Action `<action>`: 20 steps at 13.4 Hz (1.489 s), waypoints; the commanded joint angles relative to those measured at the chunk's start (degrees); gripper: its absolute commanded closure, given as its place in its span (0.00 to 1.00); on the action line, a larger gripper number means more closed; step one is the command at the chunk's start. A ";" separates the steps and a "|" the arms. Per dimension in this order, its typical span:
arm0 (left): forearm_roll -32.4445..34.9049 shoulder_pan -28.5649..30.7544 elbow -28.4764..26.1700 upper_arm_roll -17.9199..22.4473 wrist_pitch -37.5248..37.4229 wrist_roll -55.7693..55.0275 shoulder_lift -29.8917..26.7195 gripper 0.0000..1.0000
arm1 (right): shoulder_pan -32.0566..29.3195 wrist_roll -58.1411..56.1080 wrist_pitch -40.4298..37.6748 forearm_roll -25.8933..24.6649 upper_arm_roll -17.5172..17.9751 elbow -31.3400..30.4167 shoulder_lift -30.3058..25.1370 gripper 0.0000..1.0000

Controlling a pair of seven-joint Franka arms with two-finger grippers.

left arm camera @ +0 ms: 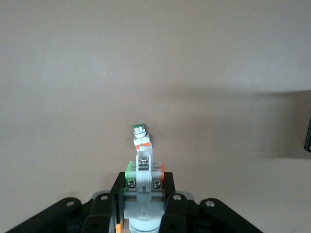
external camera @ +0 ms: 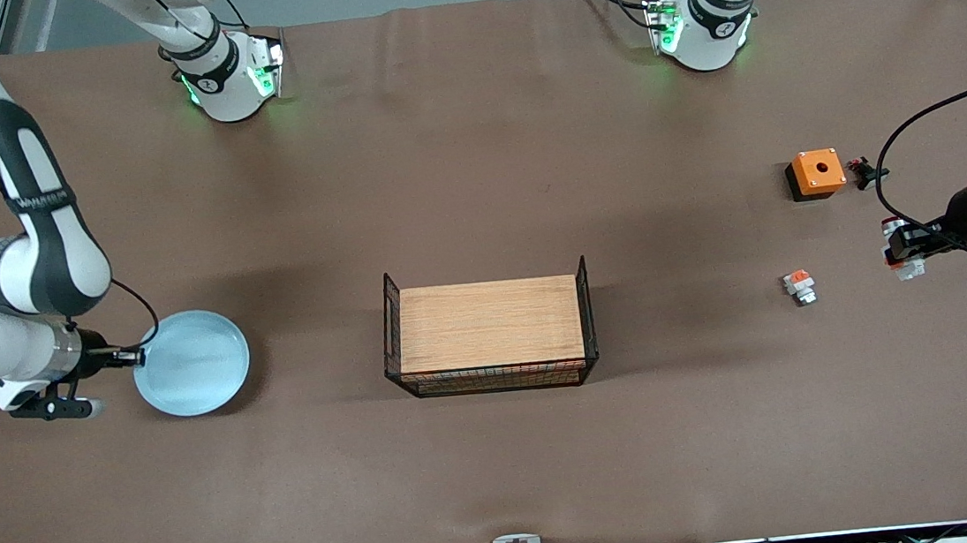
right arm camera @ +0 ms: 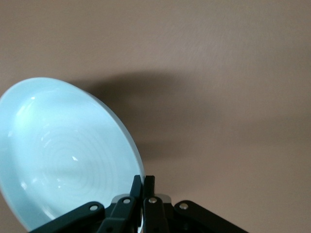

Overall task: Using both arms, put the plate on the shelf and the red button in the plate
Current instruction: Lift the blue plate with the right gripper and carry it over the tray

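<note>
Both pickups look done; both placements are still ahead of you.

Your right gripper [external camera: 137, 358] is near the table edge at the right arm's end, its jaws pinched tight on the rim of the plate [external camera: 195, 361]. In the right wrist view the plate [right arm camera: 63, 155] tilts and throws a shadow on the cloth, so judge it as lifted clear.

Your left gripper [external camera: 901, 253] is up near the edge at the left arm's end. Its jaws are closed on the red button [left arm camera: 144, 191], which sticks out between the fingers [left arm camera: 175, 213]. It faces the short white part [external camera: 800, 286] lying on the table. The orange box [external camera: 816, 173] sits farther from the front camera, with a small dark part [external camera: 863, 173] beside it.

The wire basket with the wooden board [external camera: 490, 335] stands in the middle of the table, well apart from both grippers, and nothing rests on it. If that is the target, you still have to carry each item inward and release it.
</note>
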 commanded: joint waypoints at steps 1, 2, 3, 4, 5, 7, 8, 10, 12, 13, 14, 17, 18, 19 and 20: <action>-1.15 0.27 0.65 -0.79 -1.79 -0.06 0.09 0.98 | 4.26 10.68 -12.14 0.84 -0.07 0.42 -8.94 0.98; -1.15 0.27 0.56 -0.79 -1.87 0.03 0.09 0.98 | 6.63 15.96 -18.02 0.84 -0.16 2.00 -11.05 0.98; -1.15 0.27 0.56 -0.87 -2.14 0.12 0.09 0.99 | 8.83 19.84 -22.60 1.01 -0.07 3.32 -12.81 0.98; -1.15 0.27 0.56 -0.96 -2.14 0.12 0.18 0.99 | 11.02 24.15 -26.83 2.32 -0.07 4.55 -14.31 0.98; -1.15 0.19 0.56 -0.96 -2.14 0.12 0.18 1.00 | 12.96 29.32 -31.04 4.60 -0.07 6.04 -15.81 0.98; -1.15 0.18 0.47 -1.92 -2.23 -0.50 0.26 1.00 | 16.74 39.34 -36.51 7.68 0.01 9.12 -17.13 0.98; -1.15 0.18 0.47 -1.93 -2.23 -0.67 0.26 1.00 | 19.72 45.75 -38.45 9.44 0.01 11.14 -17.14 0.98; -1.15 0.18 0.38 -2.02 -2.49 -0.76 0.53 1.00 | 26.57 59.46 -38.30 12.42 0.01 13.96 -17.14 0.99; -1.15 0.18 0.38 -2.02 -2.58 -0.68 0.79 1.00 | 31.85 72.28 -35.07 16.29 -0.25 15.98 -16.88 0.99; -1.15 0.10 0.38 -2.02 -2.58 -0.67 0.88 1.00 | 34.31 79.05 -31.82 16.66 -0.25 15.90 -16.70 0.99; -1.15 0.10 0.38 -2.02 -2.58 -0.67 0.88 1.00 | 37.38 85.65 -29.09 16.57 -0.25 15.90 -16.44 0.99; -1.15 0.01 0.21 -2.02 -2.58 -0.76 0.97 1.00 | 43.46 101.74 -19.35 15.96 -0.25 15.73 -13.81 0.99; -1.15 0.01 0.03 -2.10 -2.58 -0.76 0.88 1.00 | 44.87 107.28 -15.83 15.87 -0.25 15.64 -12.58 0.99; -1.15 0.01 0.03 -2.36 -2.58 -0.85 0.88 1.00 | 46.01 112.56 -12.49 15.78 -0.25 15.72 -10.74 0.99; -1.15 0.10 -0.06 -2.89 -2.58 -0.94 0.88 1.00 | 47.50 115.31 -10.28 15.52 -0.34 15.90 -9.16 0.99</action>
